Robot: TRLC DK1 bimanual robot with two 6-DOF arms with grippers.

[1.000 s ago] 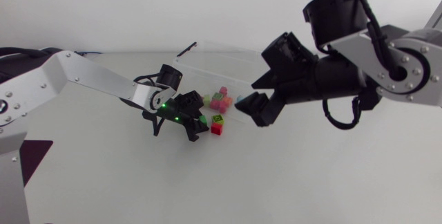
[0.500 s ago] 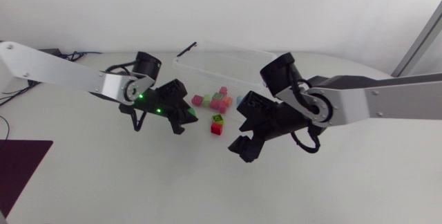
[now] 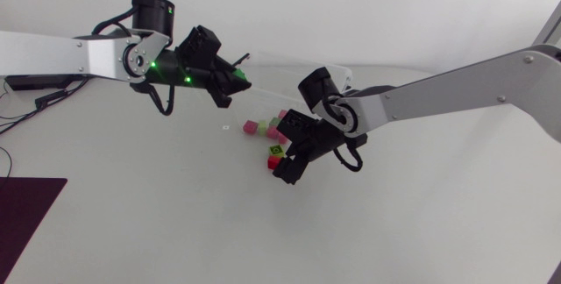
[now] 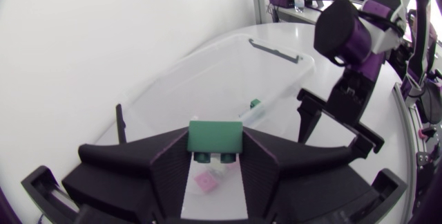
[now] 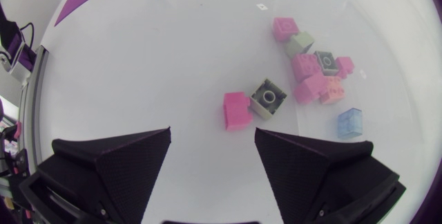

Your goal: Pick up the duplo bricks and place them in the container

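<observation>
Clamping a green duplo brick (image 4: 215,137) from both sides, the left claw (image 4: 215,149) hung at the left end of the clear container (image 4: 207,50). The open tub lay straight ahead of its fingers, long axis running away from them. Letting go looked like the step in hand, once the brick was past the rim. The right claw (image 5: 213,137) stood spread and empty low over the counter (image 5: 173,44). A red brick (image 5: 236,110) and a lime-green brick (image 5: 268,98) sat side by side just ahead of its gap. It was the nearer arm to the loose cluster (image 5: 314,72) beyond.
</observation>
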